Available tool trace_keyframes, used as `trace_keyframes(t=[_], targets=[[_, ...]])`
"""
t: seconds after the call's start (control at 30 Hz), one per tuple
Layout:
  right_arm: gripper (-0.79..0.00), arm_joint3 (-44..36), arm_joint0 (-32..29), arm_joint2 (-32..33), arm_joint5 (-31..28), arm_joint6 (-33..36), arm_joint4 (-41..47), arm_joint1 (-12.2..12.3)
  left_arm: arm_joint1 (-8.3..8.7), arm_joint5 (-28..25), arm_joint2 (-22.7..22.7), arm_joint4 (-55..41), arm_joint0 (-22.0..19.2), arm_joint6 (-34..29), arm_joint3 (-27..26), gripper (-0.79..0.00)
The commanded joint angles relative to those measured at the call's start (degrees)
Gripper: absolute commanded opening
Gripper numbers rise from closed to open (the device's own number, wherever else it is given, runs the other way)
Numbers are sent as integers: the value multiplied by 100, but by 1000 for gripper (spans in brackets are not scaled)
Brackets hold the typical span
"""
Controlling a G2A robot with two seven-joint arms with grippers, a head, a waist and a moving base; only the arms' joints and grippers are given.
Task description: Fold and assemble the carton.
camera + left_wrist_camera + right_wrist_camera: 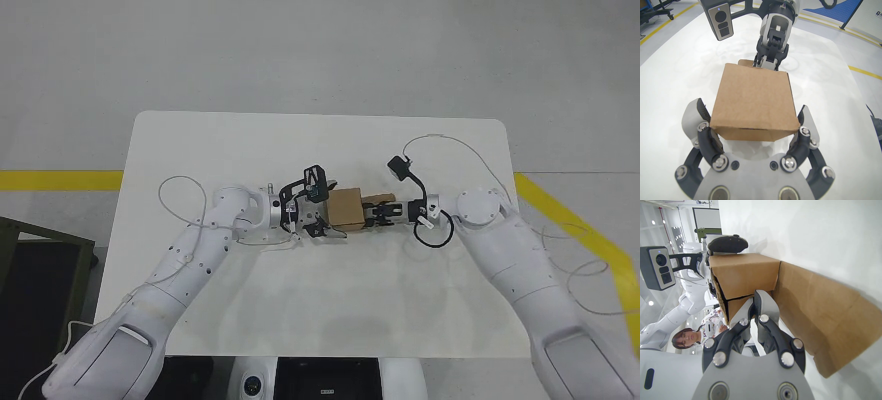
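A small brown carton (pixel 346 207) is on its side above the middle of the white table (pixel 200 150). My left gripper (pixel 325 210) is open around the carton, one finger (pixel 703 113) at each near corner of the box (pixel 755 100). From the opposite side, my right gripper (pixel 755 298) is shut, its tips pressed against the seam of the folded end flaps (pixel 738 306). One long flap (pixel 825 321) still stands open beside it, clear of the table. In the left wrist view the right gripper (pixel 766 64) meets the carton's far end.
A thin cable (pixel 175 190) loops on the table beside the left arm, and another cable (pixel 450 140) arcs above the right arm. Bare tabletop shows in front of and behind the carton. Yellow floor tape (pixel 60 180) runs past the table.
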Motion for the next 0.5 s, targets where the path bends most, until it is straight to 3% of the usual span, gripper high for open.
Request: trace_keyframes(t=[0.0,0.47], targets=[[-785,25,18,-22,-19,11,16,-16,-4,2,3,0,3,10,-2,0],[-785,230,111,228,-172,117,40,43,-23,-57,6,-29,9,46,55,0]])
